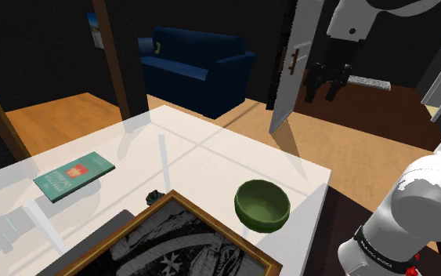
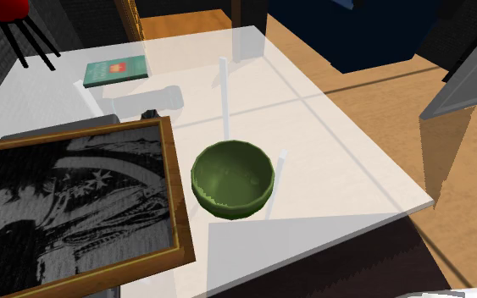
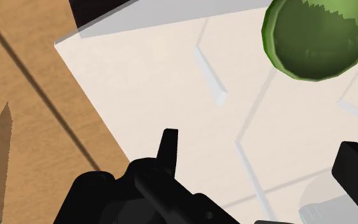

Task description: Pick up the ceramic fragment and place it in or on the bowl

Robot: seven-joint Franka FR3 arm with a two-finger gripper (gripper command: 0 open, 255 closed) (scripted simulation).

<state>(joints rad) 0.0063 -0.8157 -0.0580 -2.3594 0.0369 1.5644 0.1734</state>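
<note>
Nearest the shoulder camera lies one framed picture [image 1: 171, 247], black-and-white in a wooden frame, flat on the pale table [image 1: 211, 149]. From that view's left to right, the table carries one green book [image 1: 74, 175], one ceramic fragment [image 1: 154, 196] and one green bowl [image 1: 262, 205]. Beyond the table stand one dark blue sofa [image 1: 195, 67] and one white door [image 1: 289, 70]. The ceramic fragment is a small, dark piece whose shape is too small to make out. It lies on the table just beside the frame's far corner, between the book and the bowl and apart from both. The gripper [image 1: 326, 92] hangs high above the table near its far edge, well apart from the fragment. In the wrist view, the gripper [image 3: 262, 143] has its fingers [image 3: 169, 143] spread wide, with nothing between them and nothing touched. The bowl [image 3: 317, 38] sits upright ahead of it.
</note>
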